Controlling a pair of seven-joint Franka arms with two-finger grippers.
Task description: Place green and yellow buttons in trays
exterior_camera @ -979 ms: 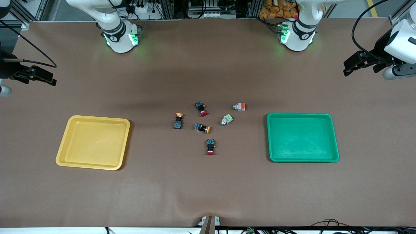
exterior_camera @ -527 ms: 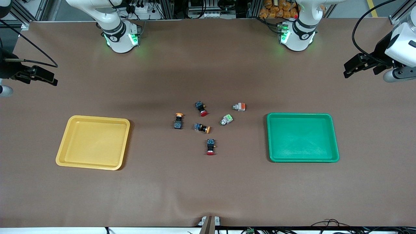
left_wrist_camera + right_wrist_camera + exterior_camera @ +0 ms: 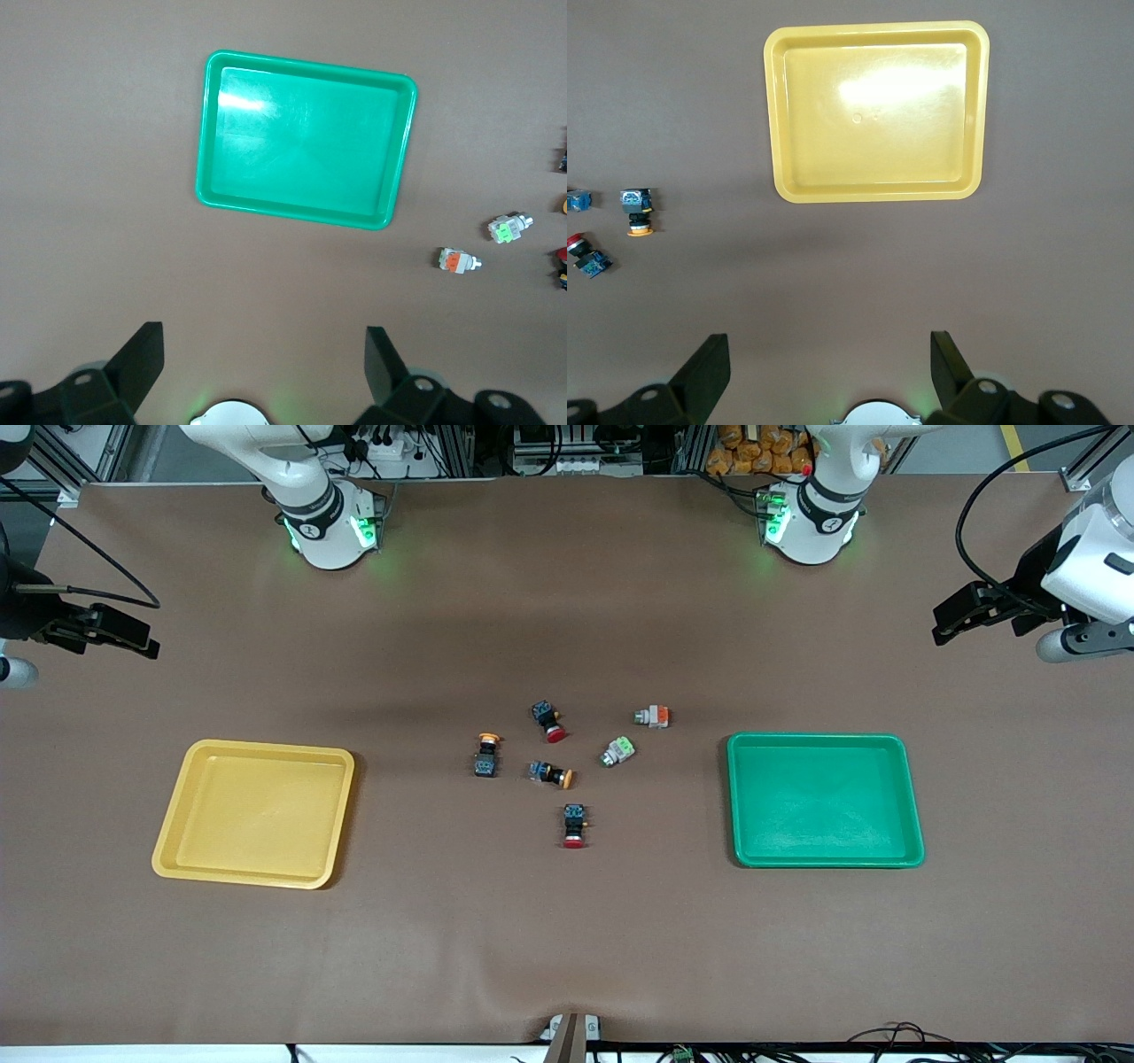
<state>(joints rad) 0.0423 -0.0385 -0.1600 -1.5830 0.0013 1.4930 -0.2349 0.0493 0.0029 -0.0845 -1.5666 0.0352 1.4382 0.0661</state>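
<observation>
The yellow tray (image 3: 266, 747) lies toward the right arm's end of the table and the green tray (image 3: 824, 738) toward the left arm's end, both empty. Between them lie two orange-yellow-capped buttons (image 3: 486, 755) (image 3: 551, 773) and two pale grey green-capped buttons (image 3: 617, 751) (image 3: 652, 716); the second shows an orange patch. My left gripper (image 3: 946, 622) is open and empty, high over the table's edge beside the green tray (image 3: 306, 139). My right gripper (image 3: 146, 644) is open and empty, high near the yellow tray (image 3: 877, 106). The left wrist view shows both grey buttons (image 3: 508, 228) (image 3: 457, 260).
Two red-capped black-blue switches (image 3: 549, 721) (image 3: 575, 825) lie among the buttons. In the right wrist view one orange-yellow-capped button (image 3: 636, 211) and a red-capped switch (image 3: 586, 255) show at the picture's edge. A brown mat (image 3: 567, 939) covers the table.
Both hands have drifted slightly, the left gripper a little toward the table's middle. Nothing on the table has moved.
</observation>
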